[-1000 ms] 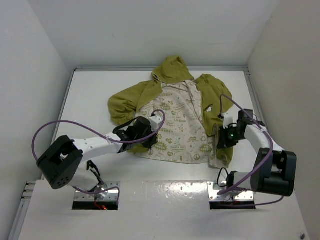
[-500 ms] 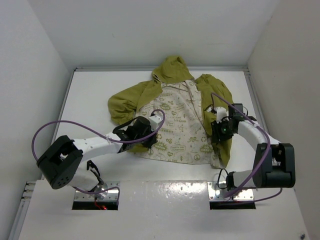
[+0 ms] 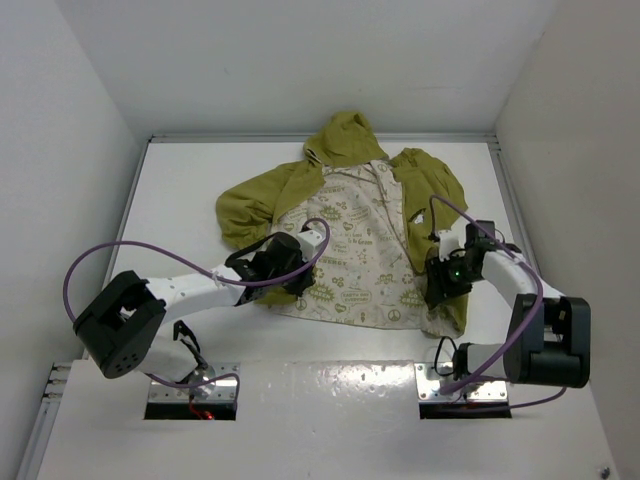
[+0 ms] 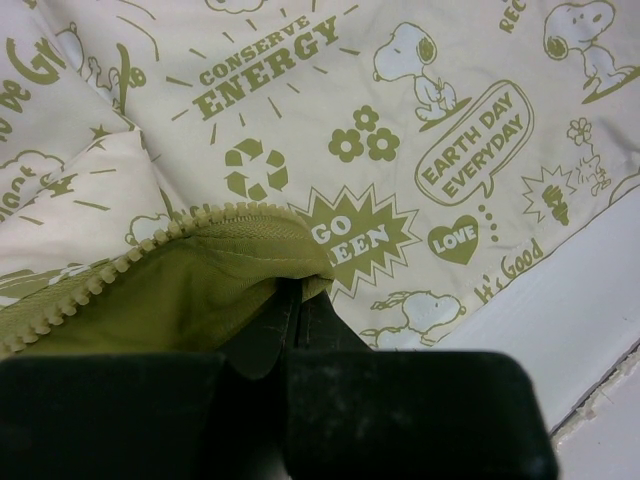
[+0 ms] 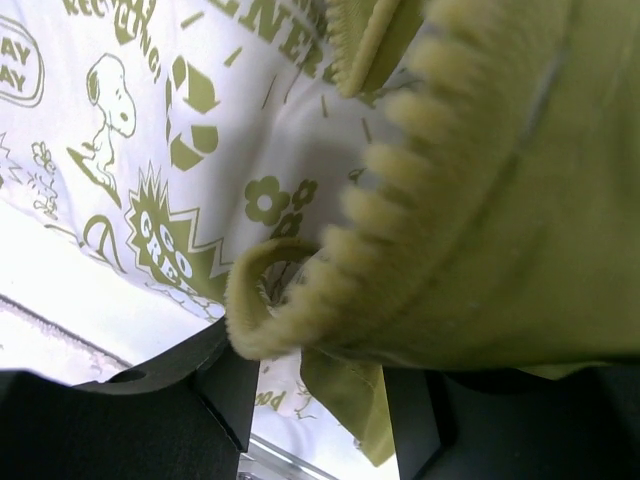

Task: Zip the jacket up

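The olive-green hooded jacket lies open on the white table, hood at the far side, with its cream printed lining facing up. My left gripper is at the left front panel's lower corner. In the left wrist view it is shut on the olive edge with zipper teeth. My right gripper is at the right panel's lower hem. In the right wrist view its jaws stand apart, with the toothed zipper edge draped over them and a thin olive fold between them.
White walls enclose the table on the left, far and right sides. A raised white ledge with both arm bases runs along the near edge, close to the jacket's hem. Purple cables loop off both arms.
My right gripper opened its jaws and moved only slightly, staying at the lower right hem. The left gripper has not moved.
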Action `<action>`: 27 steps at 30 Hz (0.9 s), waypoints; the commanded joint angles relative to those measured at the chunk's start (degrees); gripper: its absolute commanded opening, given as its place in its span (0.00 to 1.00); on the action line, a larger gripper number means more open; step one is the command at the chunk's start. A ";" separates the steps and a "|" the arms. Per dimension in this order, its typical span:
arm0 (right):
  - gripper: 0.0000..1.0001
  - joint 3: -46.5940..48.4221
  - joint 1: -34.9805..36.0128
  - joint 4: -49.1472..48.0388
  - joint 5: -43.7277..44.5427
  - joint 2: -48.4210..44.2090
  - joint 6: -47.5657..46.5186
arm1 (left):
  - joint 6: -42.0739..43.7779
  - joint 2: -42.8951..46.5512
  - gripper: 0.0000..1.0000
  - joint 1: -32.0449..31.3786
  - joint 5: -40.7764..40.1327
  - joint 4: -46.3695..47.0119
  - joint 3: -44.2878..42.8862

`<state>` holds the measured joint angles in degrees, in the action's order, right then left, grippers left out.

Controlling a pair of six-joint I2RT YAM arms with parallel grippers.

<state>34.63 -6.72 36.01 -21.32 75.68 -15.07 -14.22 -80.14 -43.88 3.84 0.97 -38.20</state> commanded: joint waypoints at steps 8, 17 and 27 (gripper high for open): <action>0.45 -2.19 3.73 -6.83 1.79 3.07 2.50 | -0.11 1.65 0.00 0.64 0.29 2.28 -0.30; 0.00 -2.91 3.13 -9.12 7.79 0.10 -0.22 | -0.11 1.65 0.00 0.64 0.29 2.28 -0.30; 0.00 19.95 -5.68 15.40 -21.26 -8.27 -2.08 | -1.95 12.62 0.00 9.42 23.03 6.31 4.26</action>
<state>48.14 -12.38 43.46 -27.73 70.24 -16.12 -14.57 -74.39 -38.26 15.20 2.07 -35.83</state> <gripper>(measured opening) 0.009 0.009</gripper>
